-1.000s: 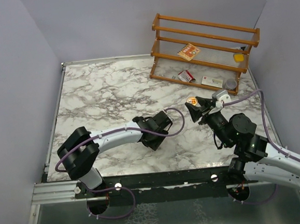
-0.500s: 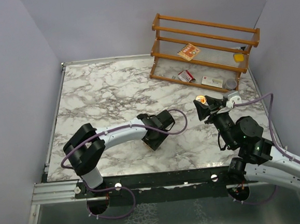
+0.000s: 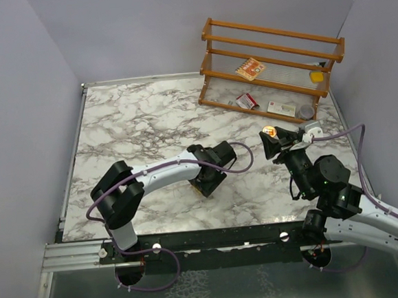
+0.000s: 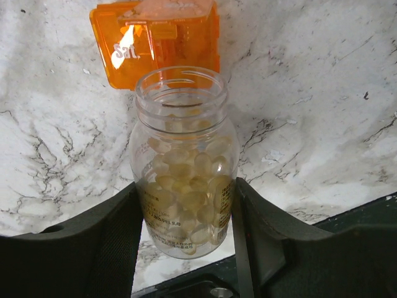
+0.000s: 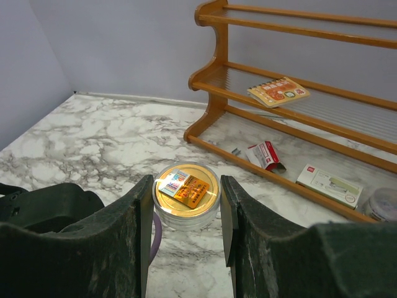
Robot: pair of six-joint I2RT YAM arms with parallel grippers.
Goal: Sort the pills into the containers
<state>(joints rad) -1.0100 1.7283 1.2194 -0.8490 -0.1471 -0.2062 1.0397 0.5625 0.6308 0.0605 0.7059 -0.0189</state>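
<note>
Left claw [image 4: 186, 194] clamped on open clear jar [image 4: 182, 133]; orange box [image 4: 155, 36] reads "Sat."; right claw [image 5: 186, 182] grips gold lid [image 5: 186, 194].

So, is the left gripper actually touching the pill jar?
Touching. The left wrist view shows the left gripper with its fingers flat against both sides of the pill jar, no gap on either side.

Quick count: one clear jar [image 4: 180, 99] between the left gripper [image 4: 186, 208] fingers, holding more pale pills [image 4: 186, 180] than I can count. One orange box [image 4: 155, 37] lies just past it. One gold-topped lid [image 5: 186, 189] sits in the right gripper [image 5: 186, 208]. Beyond that gripper: one wooden rack [image 5: 211, 68], one booklet [image 5: 278, 91], two packets [image 5: 265, 155] [image 5: 329, 184], one clear plastic tub.
</note>
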